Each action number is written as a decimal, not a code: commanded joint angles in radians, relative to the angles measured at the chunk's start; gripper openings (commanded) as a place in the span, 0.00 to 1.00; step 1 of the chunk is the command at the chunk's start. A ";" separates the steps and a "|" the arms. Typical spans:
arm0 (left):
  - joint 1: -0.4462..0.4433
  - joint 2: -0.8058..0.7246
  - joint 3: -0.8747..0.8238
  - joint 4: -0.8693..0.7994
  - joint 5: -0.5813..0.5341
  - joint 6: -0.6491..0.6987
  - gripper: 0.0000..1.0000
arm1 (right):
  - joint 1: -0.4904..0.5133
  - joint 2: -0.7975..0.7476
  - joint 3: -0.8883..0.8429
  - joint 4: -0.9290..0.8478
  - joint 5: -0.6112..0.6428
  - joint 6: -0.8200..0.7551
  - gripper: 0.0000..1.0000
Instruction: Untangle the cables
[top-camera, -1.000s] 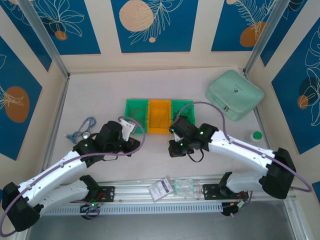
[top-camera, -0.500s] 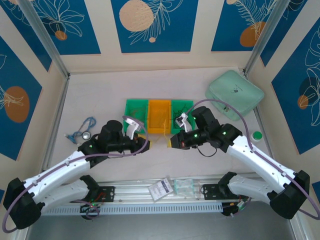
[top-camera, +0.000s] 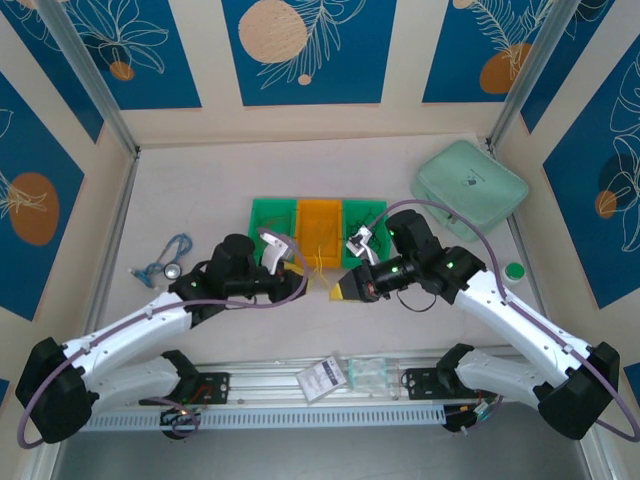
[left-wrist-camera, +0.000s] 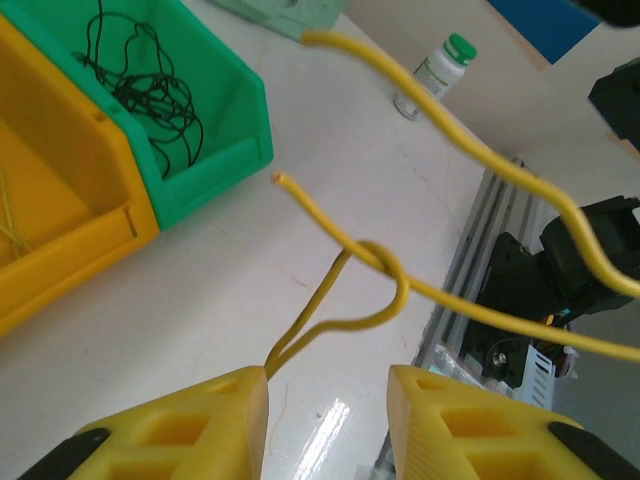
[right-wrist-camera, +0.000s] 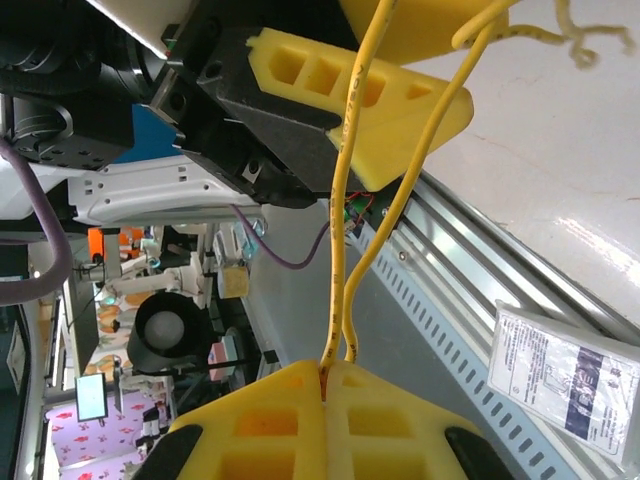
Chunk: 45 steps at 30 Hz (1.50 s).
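1. Knot (left-wrist-camera: 368, 250): loose overhand in the yellow cables (left-wrist-camera: 403, 292), strung just on the near side of the orange bin (top-camera: 320, 232), above the table (top-camera: 200, 190).
2. Right fingers (right-wrist-camera: 400, 400) pinch two strands. Left fingers (left-wrist-camera: 230, 400) are part-open, with the loop between them unclamped.
3. My call: left regrips the short free end and feeds it back through the loop. Right only anchors, since hard tension would cinch the knot.

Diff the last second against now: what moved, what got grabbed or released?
Left arm pushed forward and right, toward the bins; the left hand opened, fingers apart with the knotted yellow cable just ahead. Right arm's elbow swung back toward the near right corner; the right hand stayed shut on the yellow cable's two strands. Bins, mint pouch and blue cord unmoved.
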 joint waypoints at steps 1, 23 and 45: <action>-0.008 -0.019 0.034 0.046 0.003 0.044 0.36 | -0.005 0.001 0.034 0.010 -0.057 0.012 0.00; -0.007 0.008 0.046 0.077 0.027 0.034 0.12 | 0.014 0.023 0.026 0.067 -0.072 0.041 0.00; -0.007 -0.101 0.066 -0.020 -0.088 0.072 0.05 | -0.016 0.024 -0.018 0.048 -0.047 0.026 0.00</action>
